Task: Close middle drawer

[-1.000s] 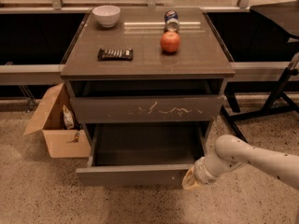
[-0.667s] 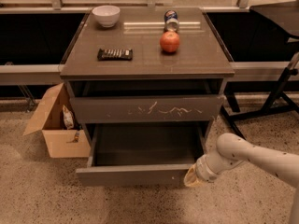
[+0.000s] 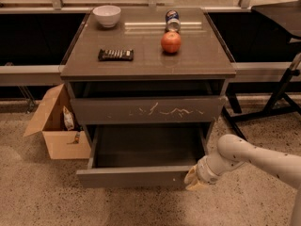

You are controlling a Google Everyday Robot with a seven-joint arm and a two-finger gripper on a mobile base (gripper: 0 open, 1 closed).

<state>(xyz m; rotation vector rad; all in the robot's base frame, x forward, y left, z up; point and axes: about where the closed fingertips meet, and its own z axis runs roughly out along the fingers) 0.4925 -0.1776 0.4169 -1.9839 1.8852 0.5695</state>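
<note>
The middle drawer (image 3: 136, 177) is a wide, shallow dark grey drawer pulled far out of the cabinet, with its inside bare. Its plain flat front faces me low in the camera view. My gripper (image 3: 193, 179) sits at the right end of that front, touching or almost touching it, on the white arm (image 3: 244, 157) that comes in from the lower right. Above it, the taller drawer front with white scratch marks (image 3: 148, 109) stands slightly out from the cabinet.
On the cabinet top (image 3: 207, 60) are a white bowl (image 3: 107, 15), a dark snack bar (image 3: 115, 54), a red apple (image 3: 170, 42) and a can (image 3: 172, 19). An open cardboard box (image 3: 59, 126) stands on the floor to the left. Black stand legs (image 3: 277, 102) are at the right.
Almost nothing differs, except that my gripper has opened. The arm has shifted very slightly, the gripper stays at the right end of the drawer front, and the drawer is still as far out as before.
</note>
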